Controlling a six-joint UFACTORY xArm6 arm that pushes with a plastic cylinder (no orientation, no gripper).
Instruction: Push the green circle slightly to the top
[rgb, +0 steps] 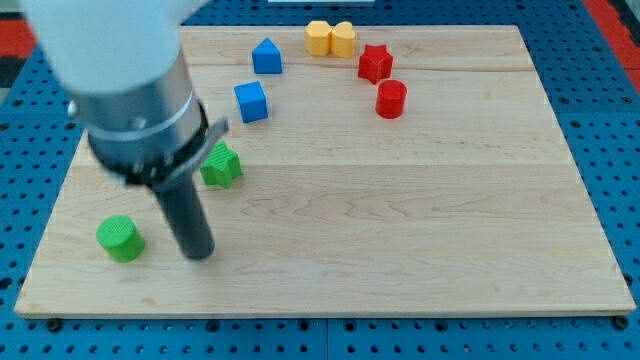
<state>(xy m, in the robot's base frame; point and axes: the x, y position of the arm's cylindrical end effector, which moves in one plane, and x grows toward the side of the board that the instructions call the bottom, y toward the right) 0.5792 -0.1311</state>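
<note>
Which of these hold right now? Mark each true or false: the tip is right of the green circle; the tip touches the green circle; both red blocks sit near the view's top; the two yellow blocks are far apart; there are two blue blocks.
1. My tip is to the view's right of the green circle. True.
2. The tip touches the green circle. False: bare board shows between them.
3. The red star and the red cylinder sit near the view's top. True.
4. The two yellow blocks are far apart. False: they sit side by side, touching.
5. There are two blue blocks. True: the blue cube and another blue block above it.
</note>
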